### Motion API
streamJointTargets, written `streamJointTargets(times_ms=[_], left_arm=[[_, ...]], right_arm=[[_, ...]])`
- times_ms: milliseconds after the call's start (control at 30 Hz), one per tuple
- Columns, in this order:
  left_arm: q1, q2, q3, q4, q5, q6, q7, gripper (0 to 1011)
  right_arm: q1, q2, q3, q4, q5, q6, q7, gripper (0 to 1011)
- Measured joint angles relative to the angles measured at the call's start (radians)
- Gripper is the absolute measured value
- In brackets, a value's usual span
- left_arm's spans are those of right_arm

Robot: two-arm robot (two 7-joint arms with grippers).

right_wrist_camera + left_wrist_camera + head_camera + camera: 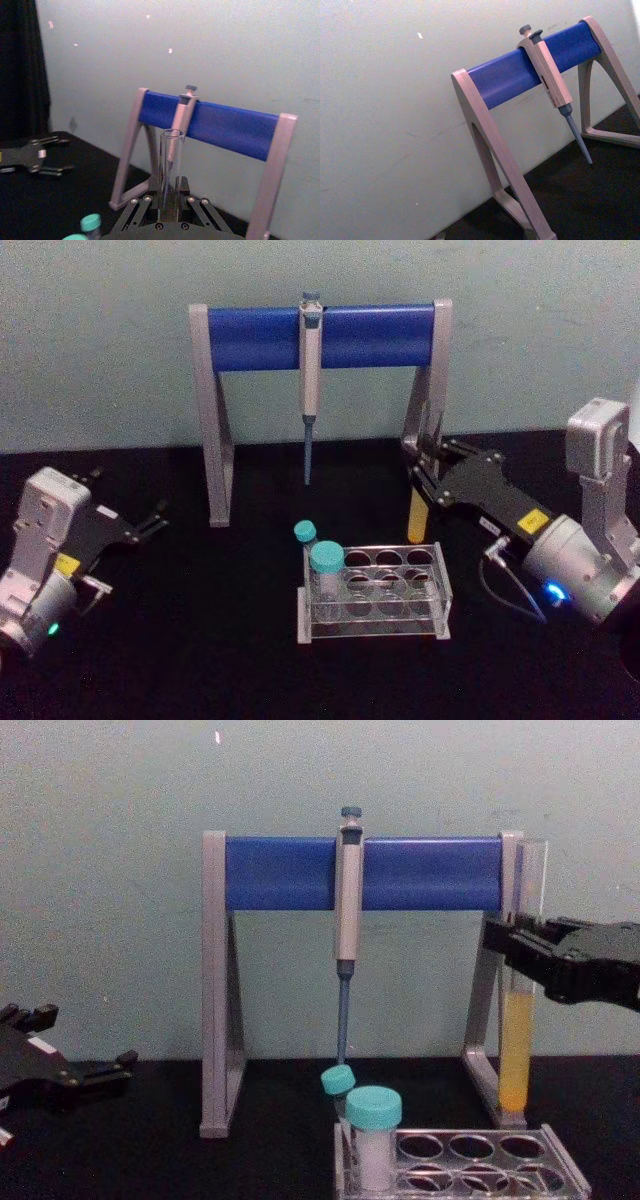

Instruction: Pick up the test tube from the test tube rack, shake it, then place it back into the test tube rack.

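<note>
My right gripper (424, 462) is shut on the test tube (417, 517), a clear tube with yellow-orange liquid in its lower part. The tube (516, 1040) hangs upright, its round bottom just above the far right corner of the test tube rack (565, 1165). In the right wrist view the open top of the tube (170, 160) rises between the fingers of the gripper (170, 196). The clear rack (443, 590) sits at the table's middle. My left gripper (130, 498) rests open at the far left, well away from the rack.
Two teal-capped vials (327, 562) (305, 533) stand in the rack's left end. Behind the rack is a grey-and-blue pipette stand (260, 335) with a pipette (310, 380) hanging from it; its right leg is close behind the held tube.
</note>
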Motion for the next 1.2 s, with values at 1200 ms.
streamJointTargets(times_ms=[1200], left_arm=[[0.000, 0.000, 0.000, 0.000, 0.000, 0.000, 0.000, 1010]], right_arm=[[0.138, -0.041, -0.076, 0.151, 0.047, -0.040, 0.049, 232]])
